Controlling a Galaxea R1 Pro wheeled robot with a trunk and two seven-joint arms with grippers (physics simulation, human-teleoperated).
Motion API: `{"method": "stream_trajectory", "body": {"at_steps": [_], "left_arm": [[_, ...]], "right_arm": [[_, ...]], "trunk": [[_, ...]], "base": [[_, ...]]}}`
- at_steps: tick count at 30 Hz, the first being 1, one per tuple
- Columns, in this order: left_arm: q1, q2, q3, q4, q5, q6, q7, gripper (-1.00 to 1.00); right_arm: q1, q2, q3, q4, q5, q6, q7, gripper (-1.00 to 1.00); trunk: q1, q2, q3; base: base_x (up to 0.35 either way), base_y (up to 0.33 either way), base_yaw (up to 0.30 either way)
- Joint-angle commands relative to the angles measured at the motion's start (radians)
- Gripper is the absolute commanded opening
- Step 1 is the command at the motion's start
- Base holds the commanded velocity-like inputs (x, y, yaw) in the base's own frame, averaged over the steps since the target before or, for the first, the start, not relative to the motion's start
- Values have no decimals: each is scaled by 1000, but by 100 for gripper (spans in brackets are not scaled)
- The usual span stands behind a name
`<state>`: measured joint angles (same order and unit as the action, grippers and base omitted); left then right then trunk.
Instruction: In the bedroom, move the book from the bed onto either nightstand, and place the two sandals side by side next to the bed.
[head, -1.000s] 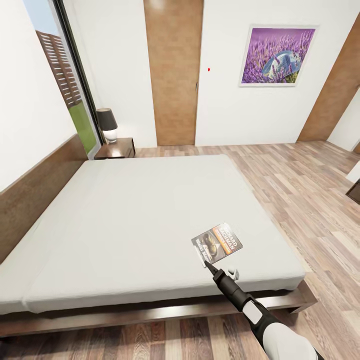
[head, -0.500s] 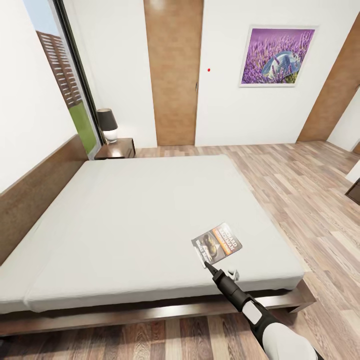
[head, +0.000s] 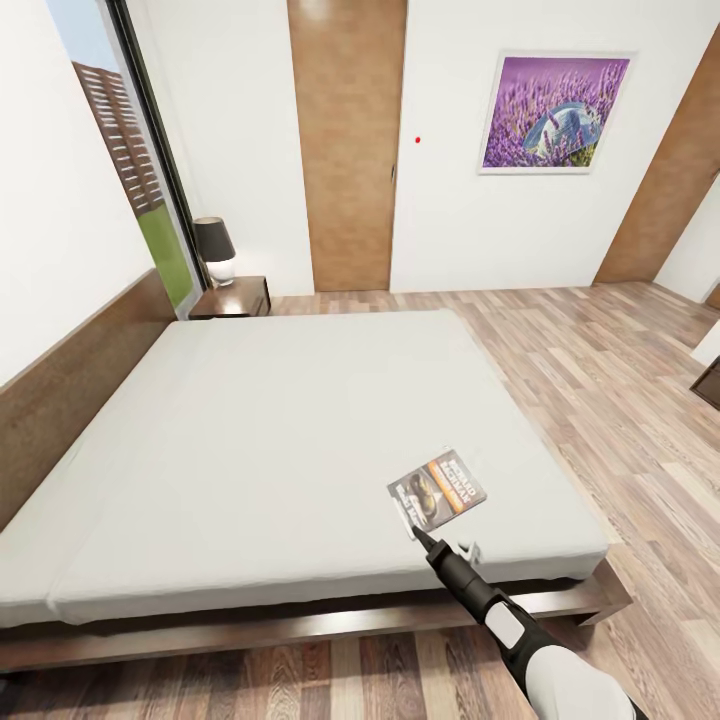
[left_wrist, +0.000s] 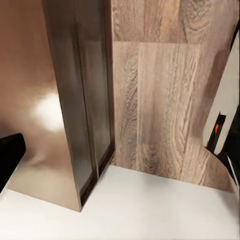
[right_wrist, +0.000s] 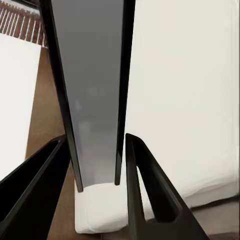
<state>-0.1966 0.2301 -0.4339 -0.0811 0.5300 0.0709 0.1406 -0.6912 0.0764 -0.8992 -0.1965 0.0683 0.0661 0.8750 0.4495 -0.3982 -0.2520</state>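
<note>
Head view: my right gripper (head: 415, 531) pinches the book (head: 436, 487) by its near edge at about 5 o'clock on the bed (head: 280, 420); the book looks tipped up, not lying flat. The nightstand (head: 235, 296) stands well apart at 11 o'clock, so I judge the carry has barely begun, with the sandals untouched.

Left wrist view: floor and a nightstand; I cannot tell those fingers' state.

Right wrist view: the fingers (right_wrist: 145, 190) are closed on the book (right_wrist: 92, 90).
</note>
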Motion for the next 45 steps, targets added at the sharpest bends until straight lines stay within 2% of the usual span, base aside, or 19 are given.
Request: {"method": "stream_trajectory", "body": {"at_steps": [1, 5, 9, 13, 27, 45], "left_arm": [[4, -4, -8, -4, 8, 1, 5, 100], [13, -15, -6, -3, 26, -15, 5, 100], [18, -18, -4, -3, 67, -33, 4, 100], [21, -19, -2, -3, 82, -43, 4, 100], [51, -21, -2, -5, 89, -53, 8, 100], [57, -21, 0, -6, 90, -57, 12, 100]], "right_arm": [[-1, 1, -7, -3, 6, 6, -7, -100], [-1, 1, -6, -3, 6, 3, -43, -100], [0, 0, -6, -4, 8, 2, -56, -100], [0, -4, -5, -6, 8, 2, -61, -100], [1, -5, -4, -6, 8, 1, -63, -100], [1, -5, 11, -6, 8, -18, -62, -100]], "trunk": [[1, -2, -2], [1, -2, -2], [1, -2, 0], [1, -2, 3], [1, -2, 24], [1, -2, 53]], "base": [[0, 0, 0], [0, 0, 0], [0, 0, 0], [0, 0, 0], [0, 0, 0], [0, 0, 0]]}}
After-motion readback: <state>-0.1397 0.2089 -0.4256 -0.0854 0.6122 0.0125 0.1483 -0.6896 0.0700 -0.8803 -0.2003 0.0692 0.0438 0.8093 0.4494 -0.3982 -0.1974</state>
